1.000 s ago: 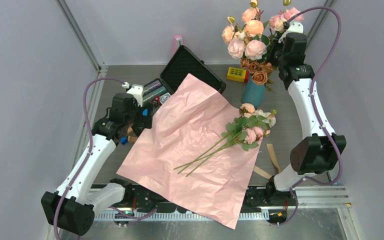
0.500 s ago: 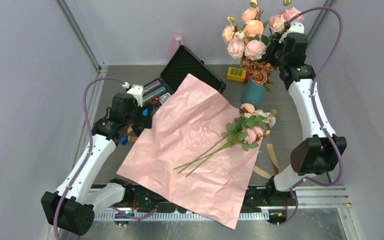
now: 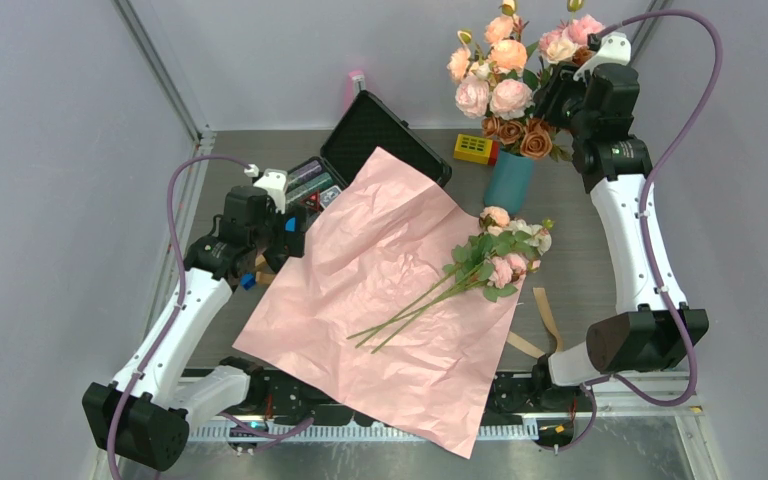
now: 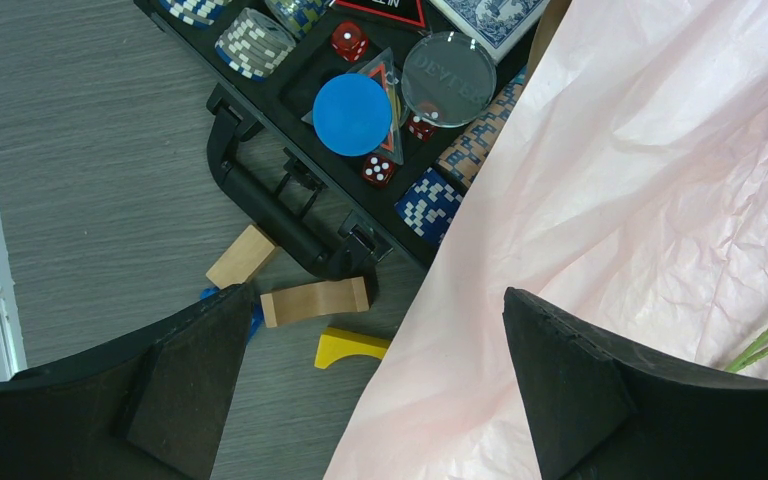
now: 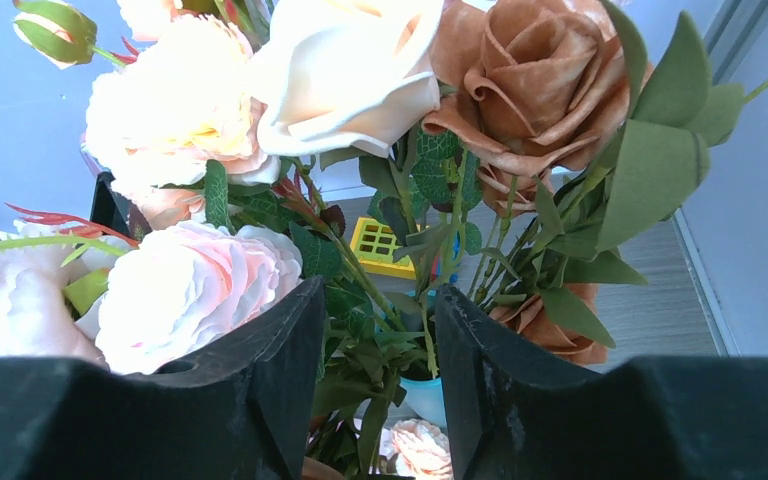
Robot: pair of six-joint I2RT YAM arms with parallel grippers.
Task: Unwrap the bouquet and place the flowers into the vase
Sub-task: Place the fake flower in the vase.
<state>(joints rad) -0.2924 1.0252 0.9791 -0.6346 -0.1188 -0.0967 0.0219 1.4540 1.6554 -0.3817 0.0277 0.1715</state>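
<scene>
- On the pink paper (image 3: 380,290) in the middle of the table the flowers (image 3: 500,255) lie loose. Their heads point toward the vase (image 3: 507,185) and their long stems (image 3: 410,310) run back toward the near edge. The unwrapping looks done, so what is left is getting them into the vase.
- The vase stands just past the far right corner of the paper, close to the flower heads, and a larger bunch of roses (image 3: 505,95) fills it.
- The right gripper (image 5: 378,300) is up among that larger bunch, above the vase, with its fingers part way apart. Leaves and thin stems sit in the gap. Nothing looks pinched, though I cannot tell whether any of it brushes the fingers.
- To do this step well, I would back the gripper straight out of the foliage so that no leaf snags and tips the tall, narrow vase.
- It could then drop to the loose stems and gather them all in one pinch, fairly near the heads so the bunch does not droop.
- The stems would need to hang upright before they go down, aimed at a gap beside the stems in the vase mouth, which looks crowded.
- The left gripper (image 4: 375,295) is spread fully wide and holds nothing. It hangs over the left edge of the paper, beside an open case (image 3: 380,130) of chips and dice.
</scene>
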